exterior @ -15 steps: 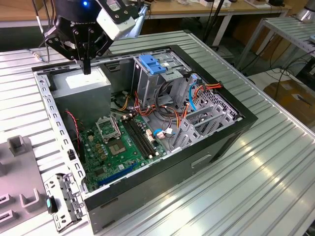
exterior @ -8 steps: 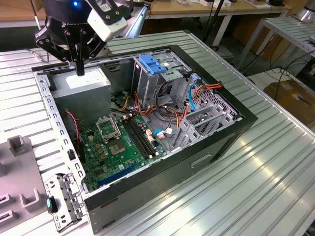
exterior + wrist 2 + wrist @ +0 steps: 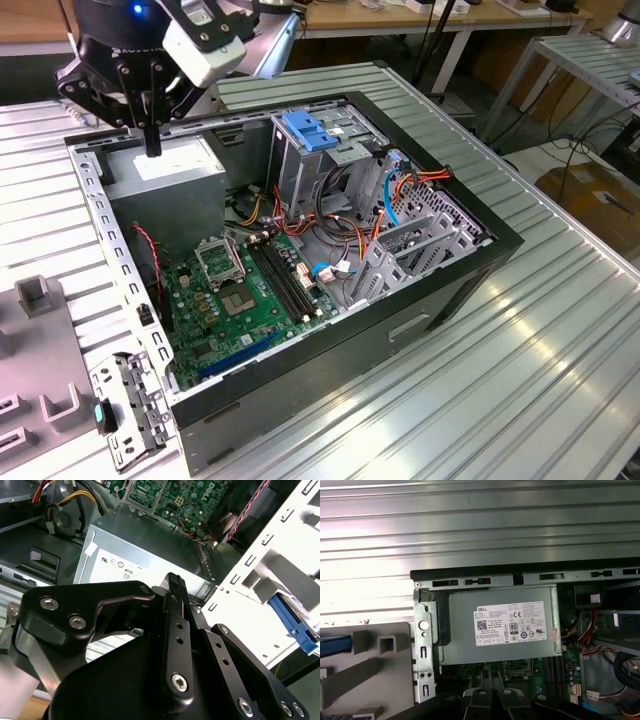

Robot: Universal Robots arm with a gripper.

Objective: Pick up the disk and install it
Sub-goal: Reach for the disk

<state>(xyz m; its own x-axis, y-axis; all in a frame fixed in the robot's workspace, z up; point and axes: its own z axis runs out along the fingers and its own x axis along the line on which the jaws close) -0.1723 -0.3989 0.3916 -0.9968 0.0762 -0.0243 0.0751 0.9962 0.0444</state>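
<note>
The black two-finger gripper (image 3: 151, 148) hangs in the upper left of the exterior view. Its fingers are pressed together with nothing between them, just above the grey metal power supply box (image 3: 170, 185) inside the open black computer case (image 3: 300, 395). The flat disk with bright blue carrier rails (image 3: 334, 645) seems to lie outside the case, on the grey plastic holder (image 3: 390, 680). A blue edge of it shows in the first wrist view.
</note>
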